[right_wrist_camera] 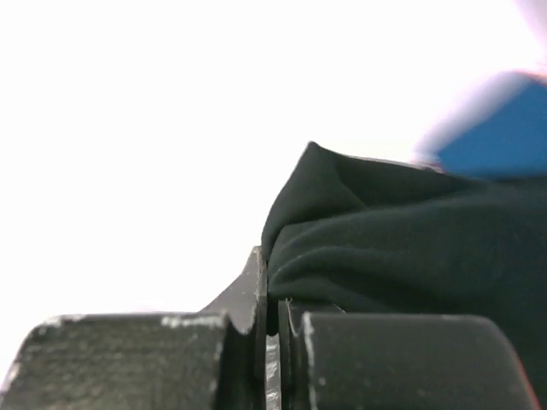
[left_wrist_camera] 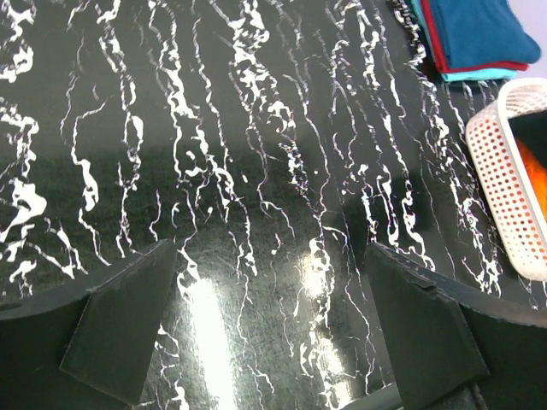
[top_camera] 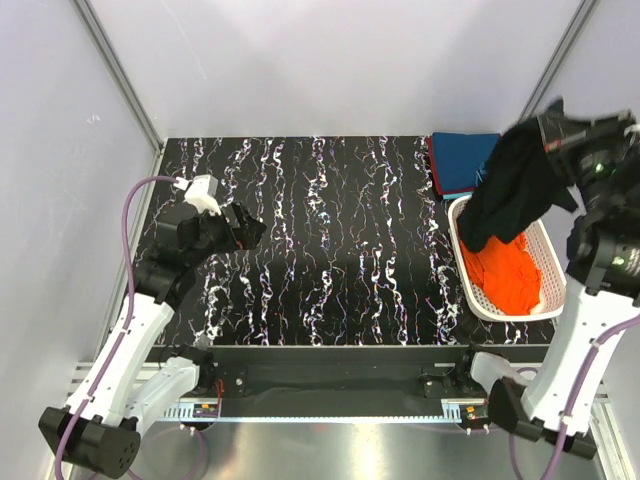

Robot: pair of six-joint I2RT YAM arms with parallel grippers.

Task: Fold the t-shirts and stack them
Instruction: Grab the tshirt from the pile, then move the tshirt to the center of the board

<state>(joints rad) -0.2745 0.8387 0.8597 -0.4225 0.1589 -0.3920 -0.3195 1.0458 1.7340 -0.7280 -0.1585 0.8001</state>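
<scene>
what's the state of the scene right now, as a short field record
left gripper: open, empty, above table
right gripper: shut on black t-shirt, hanging over basket
orange t-shirt: crumpled in basket
teal-blue t-shirt: folded, far right table corner, on dark red t-shirt

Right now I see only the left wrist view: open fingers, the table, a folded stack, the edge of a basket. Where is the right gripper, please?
Observer: The right gripper is raised over the basket, shut on the black t-shirt.
Operator: Does this shirt hang free?
Observer: It hangs bunched, its lower end over the basket's left side, above the orange t-shirt. I cannot tell whether the two touch.
Operator: Is the grip good?
Observer: In the right wrist view, a fold of the black fabric sits between the shut fingers.
</scene>
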